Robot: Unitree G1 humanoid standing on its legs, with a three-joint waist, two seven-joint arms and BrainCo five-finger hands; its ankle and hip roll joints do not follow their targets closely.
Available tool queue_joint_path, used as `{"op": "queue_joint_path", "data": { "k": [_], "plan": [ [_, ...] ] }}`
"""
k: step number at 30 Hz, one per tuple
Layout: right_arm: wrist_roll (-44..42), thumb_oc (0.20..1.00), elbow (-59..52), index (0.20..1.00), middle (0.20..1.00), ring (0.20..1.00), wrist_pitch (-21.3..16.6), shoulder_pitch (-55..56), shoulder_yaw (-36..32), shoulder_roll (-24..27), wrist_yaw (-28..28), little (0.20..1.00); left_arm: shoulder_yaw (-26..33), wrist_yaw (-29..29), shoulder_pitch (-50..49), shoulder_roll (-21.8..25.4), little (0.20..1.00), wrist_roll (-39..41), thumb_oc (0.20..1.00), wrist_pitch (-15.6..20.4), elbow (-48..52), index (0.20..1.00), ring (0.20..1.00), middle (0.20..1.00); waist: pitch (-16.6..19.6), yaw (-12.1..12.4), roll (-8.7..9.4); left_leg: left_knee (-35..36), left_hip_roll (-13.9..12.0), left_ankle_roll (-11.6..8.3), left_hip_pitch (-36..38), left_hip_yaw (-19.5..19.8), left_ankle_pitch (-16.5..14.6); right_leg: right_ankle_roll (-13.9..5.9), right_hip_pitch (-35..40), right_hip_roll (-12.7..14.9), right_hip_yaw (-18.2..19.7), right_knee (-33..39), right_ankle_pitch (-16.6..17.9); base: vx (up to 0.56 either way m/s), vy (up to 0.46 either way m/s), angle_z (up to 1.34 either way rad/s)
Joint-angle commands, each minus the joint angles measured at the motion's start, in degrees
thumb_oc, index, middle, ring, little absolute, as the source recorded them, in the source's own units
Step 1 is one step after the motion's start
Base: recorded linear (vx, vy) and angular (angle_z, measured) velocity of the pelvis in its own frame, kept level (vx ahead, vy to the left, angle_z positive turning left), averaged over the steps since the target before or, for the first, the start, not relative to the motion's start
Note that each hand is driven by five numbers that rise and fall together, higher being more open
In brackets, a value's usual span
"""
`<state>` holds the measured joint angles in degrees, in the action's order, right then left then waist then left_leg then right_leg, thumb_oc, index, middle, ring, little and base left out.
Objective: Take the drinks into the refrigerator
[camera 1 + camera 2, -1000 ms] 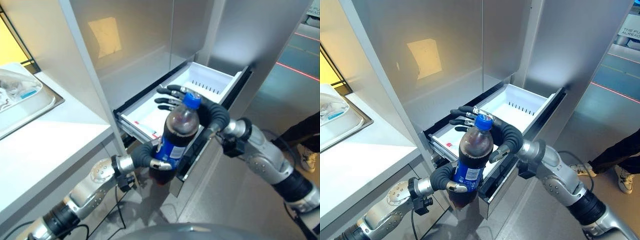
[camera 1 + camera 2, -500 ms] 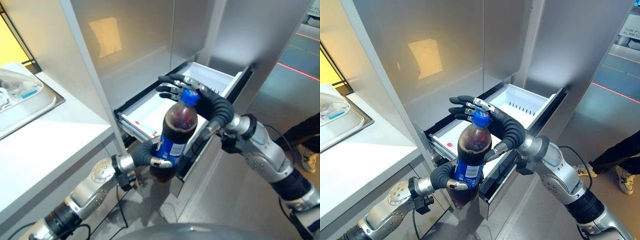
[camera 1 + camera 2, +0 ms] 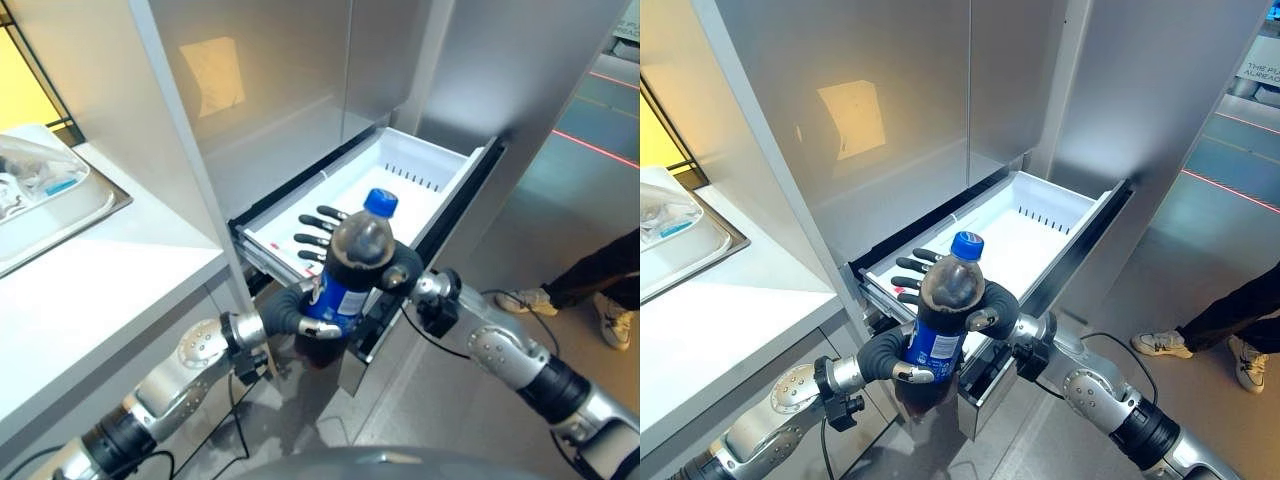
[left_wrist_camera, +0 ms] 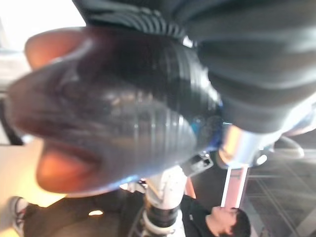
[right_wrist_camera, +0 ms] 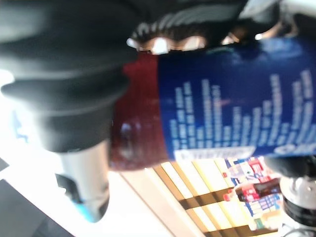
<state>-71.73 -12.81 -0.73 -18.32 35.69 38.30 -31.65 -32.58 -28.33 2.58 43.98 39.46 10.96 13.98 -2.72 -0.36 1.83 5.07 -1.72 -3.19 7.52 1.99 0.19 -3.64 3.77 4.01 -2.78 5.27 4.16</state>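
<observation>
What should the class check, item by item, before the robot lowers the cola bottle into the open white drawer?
1. Left hand grips the dark cola bottle with blue label and blue cap: ok.
2. Right hand against the bottle, fingers straight: ok.
3. White plastic refrigerator drawer pulled open: ok.
4. Bottle upright, cap on: ok.
5. Bottle over the drawer: not ok, at its front edge.
6. Person's shoes away from the drawer: ok.

Your left hand [image 3: 902, 366] reaches up from the lower left, fingers curled tight around what it holds. Your right hand [image 3: 396, 272] comes in from the right, fingers [image 3: 322, 226] stretched straight past it.
</observation>
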Motion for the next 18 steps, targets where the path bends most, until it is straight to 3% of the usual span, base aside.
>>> {"op": "queue_joint_path", "data": {
  "k": [1, 9, 18],
  "plan": [
    [-4.87, 1.000, -5.40, 1.000, 1.000, 1.000, -0.59, -2.49, 1.45, -0.48, -4.18, 1.000, 2.60, 1.65, 7.56, -2.48, 0.200, 2.62, 0.200, 6.11, 0.37, 0.200, 0.200, 0.200, 0.07, 0.62, 1.61, -0.65, 2.53, 3.49, -2.32, 5.46, -1.84, -0.30, 2.05, -0.62, -5.17, -3.88, -4.99, -0.01, 0.000, 0.03],
    [-5.70, 1.000, -7.89, 1.000, 1.000, 1.000, -0.69, -3.25, 1.31, 1.34, -5.14, 1.000, 3.09, 1.50, 7.29, -2.65, 0.200, 1.92, 0.200, 6.42, -0.41, 0.200, 0.200, 0.200, 0.01, 0.62, 1.52, -0.62, 2.49, 3.42, -2.30, 5.35, -1.83, -0.42, 1.90, -0.52, -5.40, -3.86, -4.74, 0.00, 0.000, 0.01],
    [-5.56, 1.000, -9.14, 1.000, 1.000, 1.000, -1.40, -6.62, 2.33, -1.44, -4.50, 1.000, 2.48, 1.68, 7.67, -3.93, 0.200, 0.75, 0.200, 6.09, -1.53, 0.200, 0.200, 0.200, -0.13, 0.77, 1.28, -0.73, 2.43, 3.54, -2.30, 4.80, -1.89, -0.48, 1.77, -0.43, -5.03, -3.96, -4.73, 0.00, 0.000, 0.00]
  ]
}}
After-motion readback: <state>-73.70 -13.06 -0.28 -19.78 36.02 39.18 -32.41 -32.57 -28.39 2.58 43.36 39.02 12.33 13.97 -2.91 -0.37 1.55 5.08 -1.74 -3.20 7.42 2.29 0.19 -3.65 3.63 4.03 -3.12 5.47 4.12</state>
